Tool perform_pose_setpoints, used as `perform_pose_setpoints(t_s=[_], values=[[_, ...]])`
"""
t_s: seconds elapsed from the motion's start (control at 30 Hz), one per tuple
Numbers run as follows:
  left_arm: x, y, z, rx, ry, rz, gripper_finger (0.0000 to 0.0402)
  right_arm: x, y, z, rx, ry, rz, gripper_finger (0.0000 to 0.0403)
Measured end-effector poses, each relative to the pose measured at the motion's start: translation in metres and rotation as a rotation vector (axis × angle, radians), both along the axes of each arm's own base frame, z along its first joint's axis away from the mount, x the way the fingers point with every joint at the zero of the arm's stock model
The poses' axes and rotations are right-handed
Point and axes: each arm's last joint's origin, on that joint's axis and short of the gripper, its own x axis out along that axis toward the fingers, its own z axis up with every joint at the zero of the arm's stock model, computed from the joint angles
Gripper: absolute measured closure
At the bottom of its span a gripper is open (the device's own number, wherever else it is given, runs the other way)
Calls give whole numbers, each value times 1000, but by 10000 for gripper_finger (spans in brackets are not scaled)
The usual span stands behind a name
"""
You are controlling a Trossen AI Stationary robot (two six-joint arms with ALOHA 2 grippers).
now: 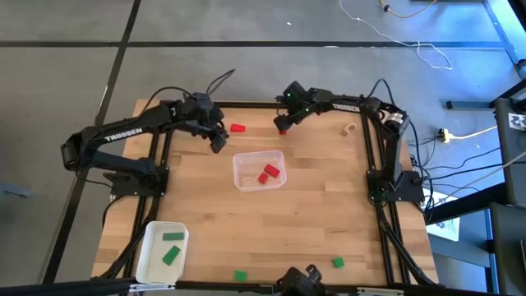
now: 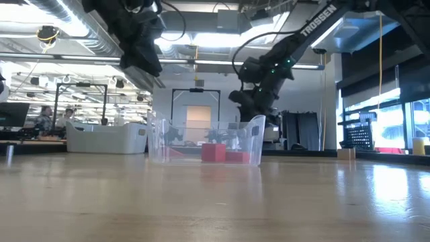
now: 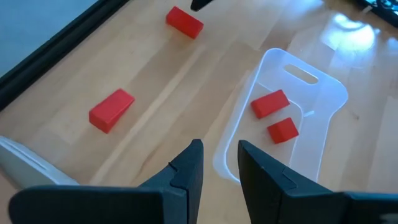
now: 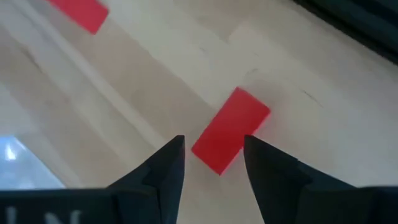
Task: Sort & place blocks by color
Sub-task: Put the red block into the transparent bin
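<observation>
A red block (image 4: 230, 138) is seen between the fingers of the right gripper (image 4: 214, 163) in the right wrist view, lying flat on the wooden table (image 1: 312, 222); the fingers stand apart on either side of its near end and are not yet clamped on it, though whether a pad already touches it cannot be told. The block's long axis runs obliquely to the line between the fingertips, so that a squeeze would be met partly across its corners, and a slight twist of the wrist is judged to be needed, or a swivel of the block in the grip is to be expected. In the high view this block (image 1: 281, 128) lies at about 1 o'clock from the clear tray (image 1: 243, 182), near the far edge of the table, and the right gripper (image 1: 283, 123) is placed directly over it. A second red block (image 1: 237, 128) lies loose at about 11 o'clock from the tray, nearer to the left gripper (image 1: 218, 141), which hangs above the table at about 10 o'clock from the tray with its fingers a little apart and nothing between them. Two red blocks (image 1: 268, 173) are already held in the clear tray, and two green blocks (image 1: 171, 247) in the white tray (image 1: 146, 261) at the near left corner. Two further green blocks (image 1: 338, 262) remain near the front edge, and a tan block (image 1: 348, 128) near the far right corner.
</observation>
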Motion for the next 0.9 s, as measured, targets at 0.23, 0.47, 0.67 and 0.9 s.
perform_pose_setpoints(t_s=[0.23,0.47,0.67,0.9], values=[[-4,8,0,3,-3,6,311,10,8,0,-70,-13,92,238],[-5,10,0,4,-2,14,311,7,2,-6,-57,-2,76,238],[-5,10,0,4,-2,14,311,7,-4,-26,12,7,84,238],[-5,10,0,2,-3,12,311,9,-4,-35,55,16,73,238]])
